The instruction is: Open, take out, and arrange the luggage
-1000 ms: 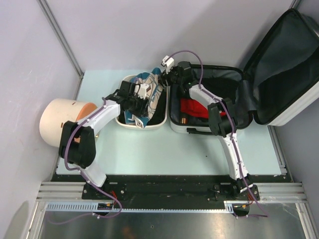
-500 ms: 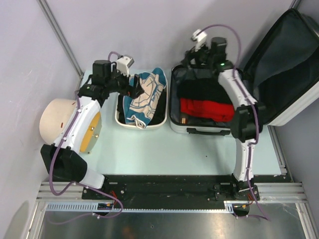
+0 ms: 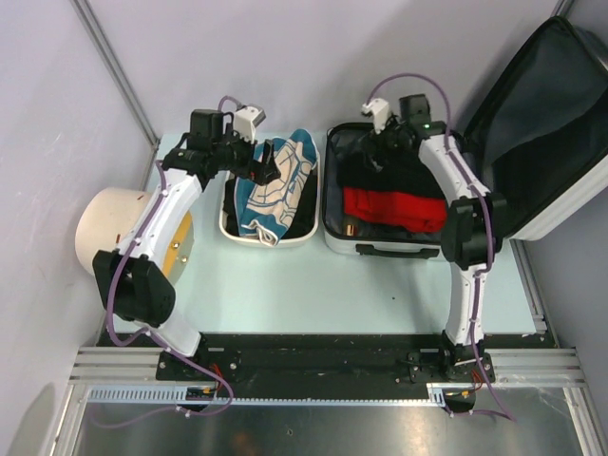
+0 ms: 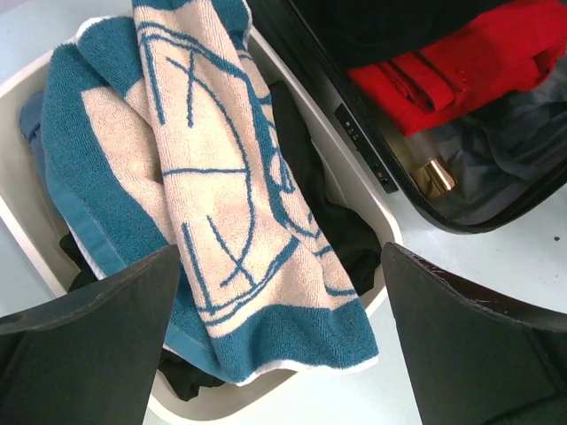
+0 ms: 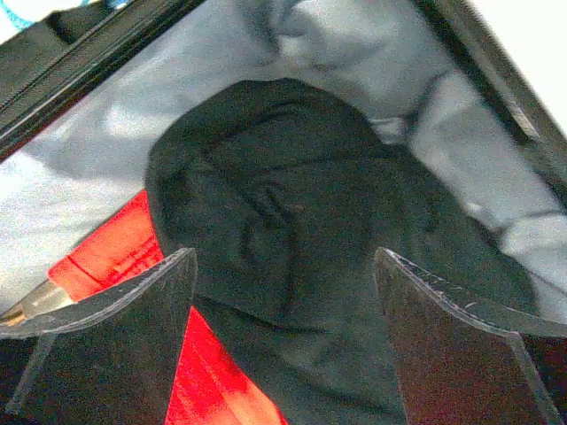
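The luggage (image 3: 380, 249) lies open on the table, its lid (image 3: 541, 114) leaning back to the right. Its base holds a black garment (image 3: 385, 176) and a red garment (image 3: 389, 207). My right gripper (image 3: 377, 157) is open and empty just above the black garment (image 5: 283, 177), jaws wide either side of it (image 5: 283, 257). My left gripper (image 3: 269, 169) is open and empty over the cream tub (image 3: 228, 228), above a teal and cream towel (image 4: 204, 177) that drapes over the tub's rim (image 4: 280, 252).
A cream cylinder with an orange end (image 3: 109, 228) lies at the table's left edge. Dark clothes lie under the towel in the tub (image 4: 390, 239). The suitcase's rim (image 4: 354, 133) runs close beside the tub. Grey walls stand left and behind.
Both grippers have left the towel in the tub. The left arm rose above the tub; the right moved over the suitcase's black garment.
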`<action>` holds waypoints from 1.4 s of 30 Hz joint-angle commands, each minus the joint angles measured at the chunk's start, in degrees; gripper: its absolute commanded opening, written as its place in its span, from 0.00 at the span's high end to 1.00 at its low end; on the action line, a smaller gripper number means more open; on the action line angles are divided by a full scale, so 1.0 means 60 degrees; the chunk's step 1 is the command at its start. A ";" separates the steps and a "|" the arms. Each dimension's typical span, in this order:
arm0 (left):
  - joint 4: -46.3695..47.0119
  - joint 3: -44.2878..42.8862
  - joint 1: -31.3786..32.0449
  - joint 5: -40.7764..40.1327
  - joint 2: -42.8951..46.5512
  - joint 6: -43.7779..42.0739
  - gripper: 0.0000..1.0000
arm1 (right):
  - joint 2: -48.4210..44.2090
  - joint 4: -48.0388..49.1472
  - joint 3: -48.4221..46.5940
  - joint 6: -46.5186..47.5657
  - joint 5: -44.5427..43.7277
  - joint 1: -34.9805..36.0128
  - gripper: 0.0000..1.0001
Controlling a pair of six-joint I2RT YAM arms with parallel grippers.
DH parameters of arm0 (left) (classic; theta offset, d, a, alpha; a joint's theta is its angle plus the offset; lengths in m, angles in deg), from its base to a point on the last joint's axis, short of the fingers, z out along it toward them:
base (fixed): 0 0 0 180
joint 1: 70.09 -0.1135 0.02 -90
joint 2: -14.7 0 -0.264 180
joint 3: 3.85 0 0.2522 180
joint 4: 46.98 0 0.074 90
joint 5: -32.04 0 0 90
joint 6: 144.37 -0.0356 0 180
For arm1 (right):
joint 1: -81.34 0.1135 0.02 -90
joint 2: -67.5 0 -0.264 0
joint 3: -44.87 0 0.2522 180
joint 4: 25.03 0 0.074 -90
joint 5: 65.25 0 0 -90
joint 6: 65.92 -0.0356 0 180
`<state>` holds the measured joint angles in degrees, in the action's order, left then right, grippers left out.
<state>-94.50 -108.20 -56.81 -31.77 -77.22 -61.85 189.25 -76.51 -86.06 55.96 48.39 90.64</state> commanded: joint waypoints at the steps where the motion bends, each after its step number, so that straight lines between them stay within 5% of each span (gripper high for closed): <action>1: -0.0043 -0.0386 0.0028 0.0336 0.0012 -0.0144 0.00 | 0.0668 -0.0116 -0.0072 0.0283 -0.0730 0.0749 0.14; 11: -0.0130 0.0024 0.0014 0.0043 0.0393 -0.0158 0.00 | 0.2426 0.0718 -0.0921 0.0078 -0.2459 0.1526 0.04; 27: -0.0160 -0.0063 -0.0016 0.0146 0.0174 -0.0232 0.00 | 0.2266 0.0060 -0.1728 -0.2500 0.0586 -0.0275 0.78; 30: -0.0175 -0.0180 -0.0016 0.0219 0.0086 -0.0203 0.00 | 0.2237 -0.0028 -0.1713 -0.2268 0.0645 -0.0189 0.61; 31: -0.0189 -0.0224 -0.0016 0.0219 0.0042 -0.0188 0.00 | 0.2222 -0.0013 -0.1669 -0.2208 0.0602 -0.0115 0.47; 37: -0.0204 -0.0239 -0.0016 0.0278 0.0027 -0.0115 0.00 | 0.2120 0.0438 -0.0763 -0.1637 -0.0597 0.0733 0.19; 40: -0.0204 -0.0181 -0.0030 0.0205 0.0115 -0.0144 0.00 | 0.2207 0.0675 -0.0395 -0.1519 -0.1404 0.0852 0.20; 42: -0.0204 -0.0151 -0.0045 0.0175 0.0202 -0.0202 0.00 | 0.2252 0.0602 -0.0467 -0.1664 -0.1362 0.0721 0.37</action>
<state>-95.98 -107.48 -56.83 -32.03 -77.18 -61.83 203.35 -73.01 -89.62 46.25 42.60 94.81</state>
